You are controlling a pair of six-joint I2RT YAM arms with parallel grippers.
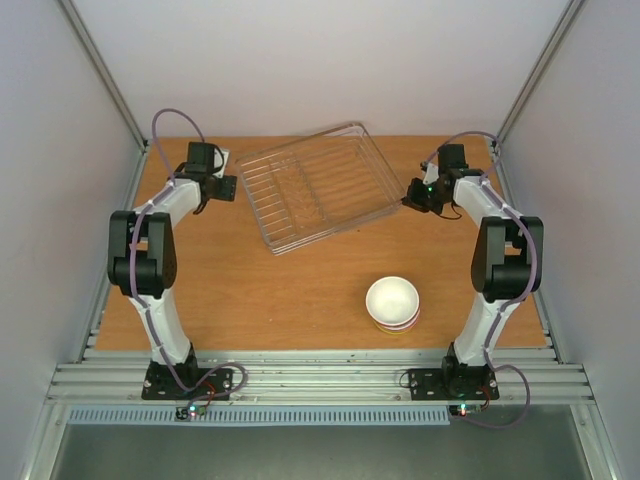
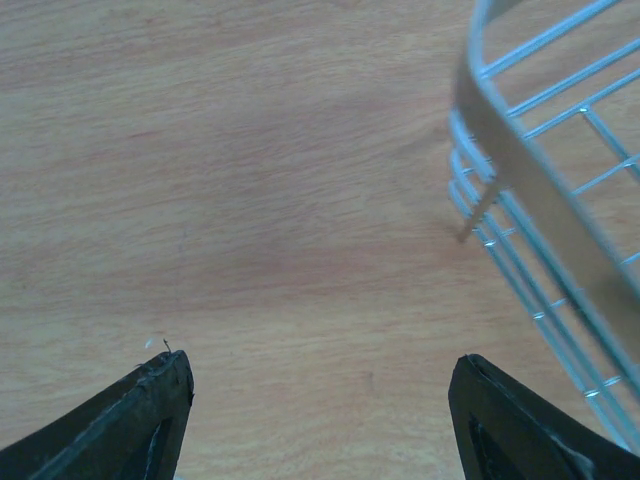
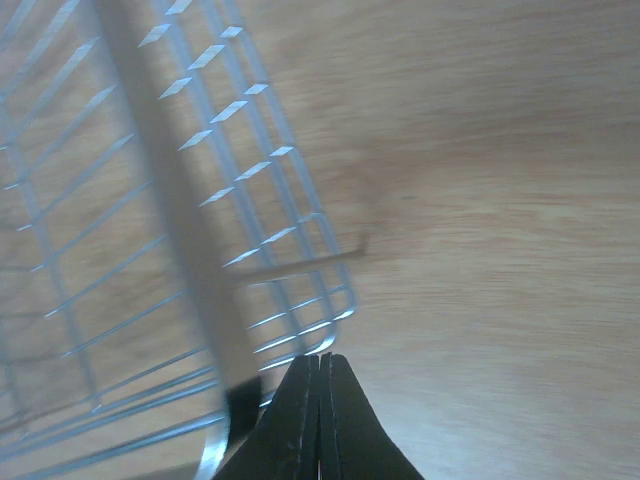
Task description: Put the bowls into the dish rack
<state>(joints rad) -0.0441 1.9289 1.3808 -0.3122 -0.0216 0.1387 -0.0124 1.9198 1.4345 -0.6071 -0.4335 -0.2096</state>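
Note:
The dish rack (image 1: 262, 163), an open frame of thin metal wires, lies empty and askew at the table's back middle. A stack of bowls (image 1: 392, 303), plain white on top with a red-patterned and a yellow rim below, stands at the front right. My left gripper (image 1: 228, 187) is open and empty, just left of the rack's left edge (image 2: 520, 165). My right gripper (image 1: 410, 192) is shut on nothing, its tips (image 3: 320, 360) at the rack's right corner (image 3: 300, 300). The other bowls are hidden in the stack or out of view.
White walls with metal frame posts close the table on three sides. A metal rail (image 1: 320, 380) runs along the near edge by the arm bases. Bare wood lies between the rack and the bowls.

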